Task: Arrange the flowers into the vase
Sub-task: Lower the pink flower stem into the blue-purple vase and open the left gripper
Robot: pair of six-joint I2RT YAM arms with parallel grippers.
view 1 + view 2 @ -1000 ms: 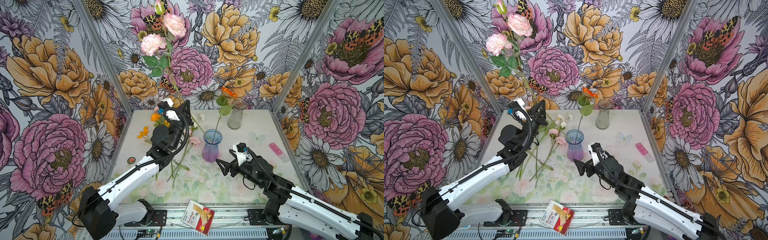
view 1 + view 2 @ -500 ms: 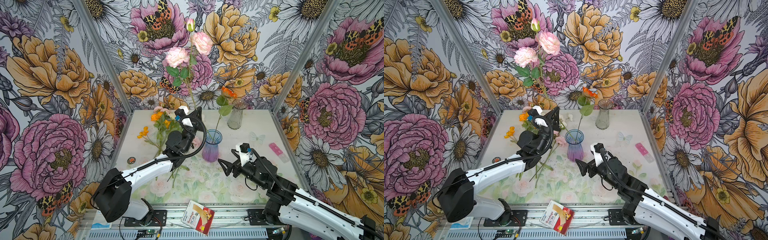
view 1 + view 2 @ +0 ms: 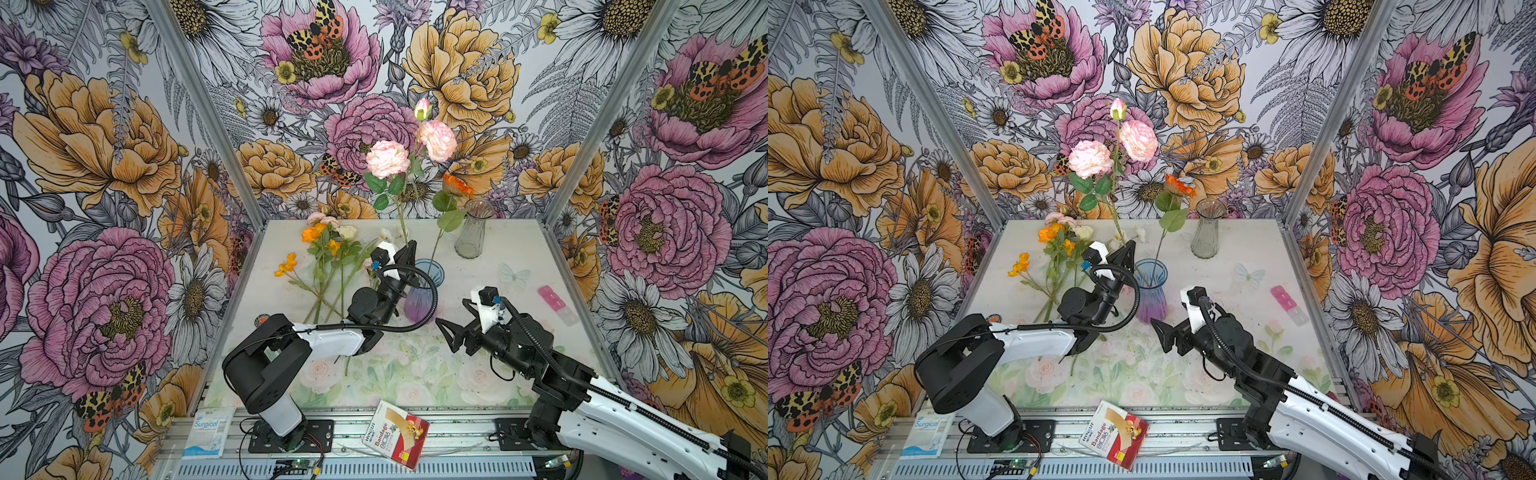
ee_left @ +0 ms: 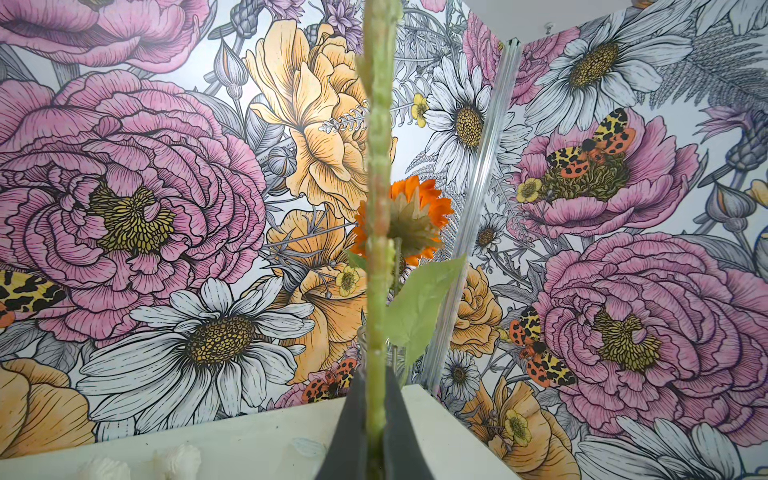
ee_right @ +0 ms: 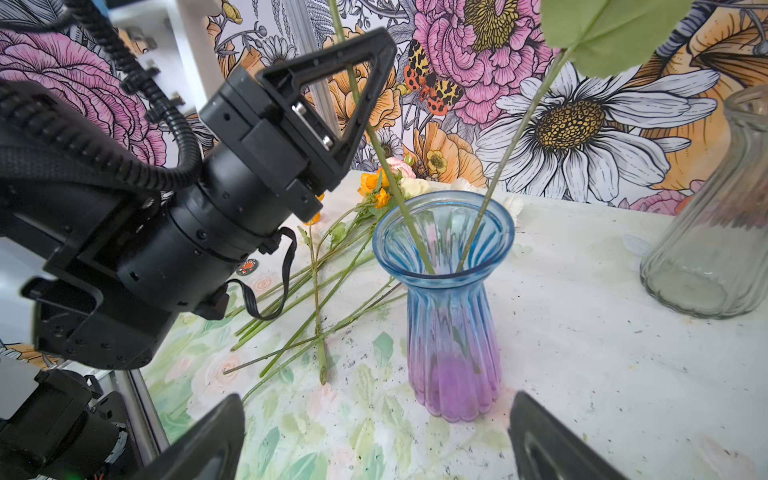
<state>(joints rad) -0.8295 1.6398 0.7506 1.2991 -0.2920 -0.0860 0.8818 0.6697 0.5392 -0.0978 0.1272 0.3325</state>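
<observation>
Left claw (image 3: pixel 409 251) is clamped tight on the green stem of the pink rose spray (image 3: pixel 388 158), and the left wrist view shows that stem pinched dead centre between the dark jaws. The blooms stand high above the arm and the stem runs near upright, leaning a touch. From the right wrist view its lower end is already past the rim of the blue-and-purple vase (image 5: pixel 453 324), resting against the inside of the neck.

So here is the line that matters: the vase mouth sits directly below and just beside the gripping claw, and the stem's long axis points down into it. I'd say the spray only needs to go straight down along that axis before the jaws let go. Let it go at a slant and the heavy blooms could tip it over the rim.

The orange flower (image 3: pixel 457 187) is in the vase too, leaning toward the far side of the mouth, its stem apart from the rose's.

Right claw (image 3: pixel 451 313) hangs wide open and empty, low in front of the vase, close but not touching, so it is well placed to steady the glass.

The rest of the flowers (image 3: pixel 328 257) lie in a loose heap on the table (image 3: pixel 519 249), on the left arm's side. That arm is clearly nearer for the next pick.
</observation>
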